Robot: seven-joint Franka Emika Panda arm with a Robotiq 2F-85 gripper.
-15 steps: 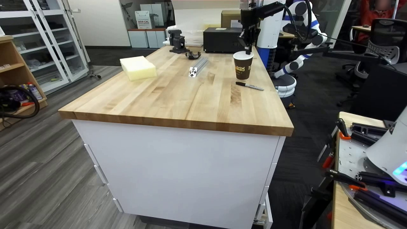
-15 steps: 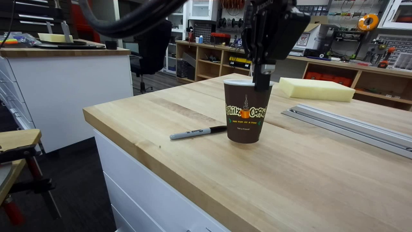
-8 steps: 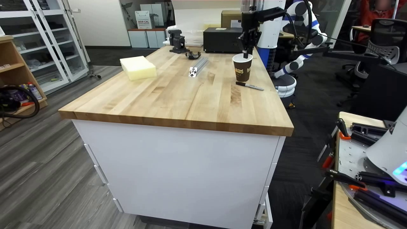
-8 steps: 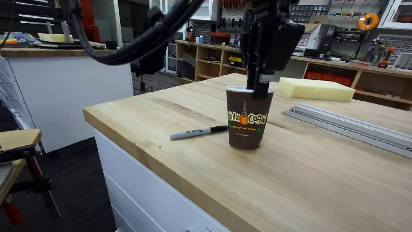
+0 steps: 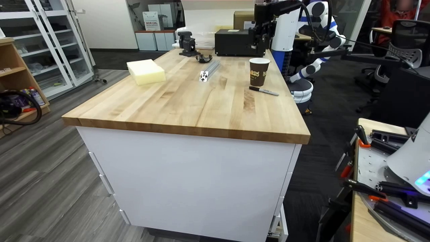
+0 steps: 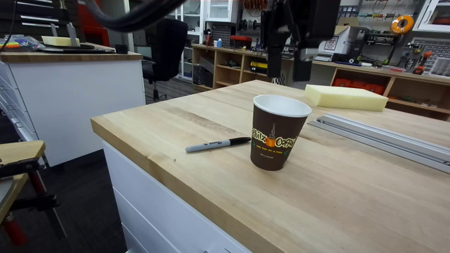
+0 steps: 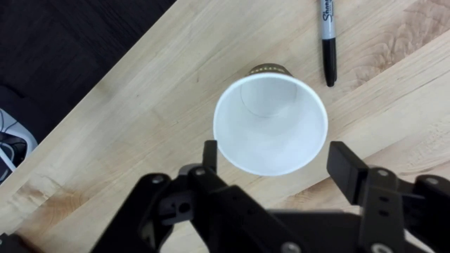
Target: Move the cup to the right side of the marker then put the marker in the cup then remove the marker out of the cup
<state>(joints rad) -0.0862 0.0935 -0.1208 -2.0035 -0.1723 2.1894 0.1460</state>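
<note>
Pincer (image 6: 288, 72), jaws wide apart, above the brown cup (image 6: 276, 135), clear of its rim

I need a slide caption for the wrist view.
Open gripper near an empty cup, a capped marker lying apart from both on the table.

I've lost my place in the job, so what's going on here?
The robot's gripper hangs open, holding nothing, clear of the cup and higher than it. The cup is on the table, looking slightly tilted in an exterior view; whether it sits flat, I can't tell. The marker lies on the table beside it; the wrist view shows a gap between them and nothing inside the cup.
</note>
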